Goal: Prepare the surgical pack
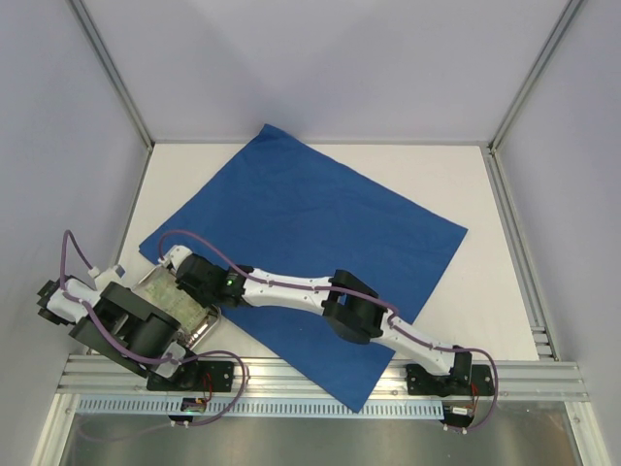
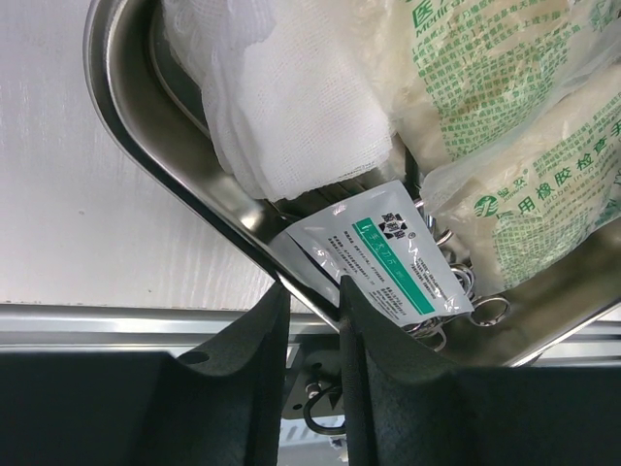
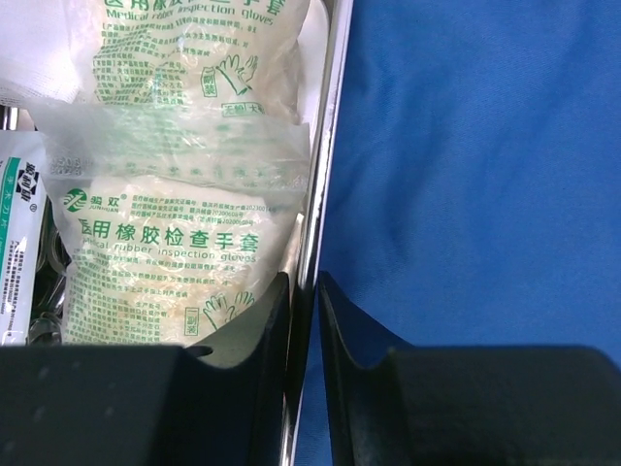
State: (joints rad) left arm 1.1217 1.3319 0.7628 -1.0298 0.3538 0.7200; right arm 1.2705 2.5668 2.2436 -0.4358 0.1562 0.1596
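Spreading far-left to near-right: surgical pack (image 1: 320, 209)

Steel tray (image 1: 206, 326) sits lower left in the top view, on the white table (image 1: 485, 291). It's packed full. White gauze wad (image 2: 291, 97) upper centre of the left wrist view, small green-striped sachet (image 2: 388, 257) below it, over metal instrument ring handles (image 2: 490, 313). Two bagged glove packets with green print, one (image 3: 165, 252) overlapping the other (image 3: 184, 58). Aluminium rail (image 1: 534, 374) runs along the bottom edge.
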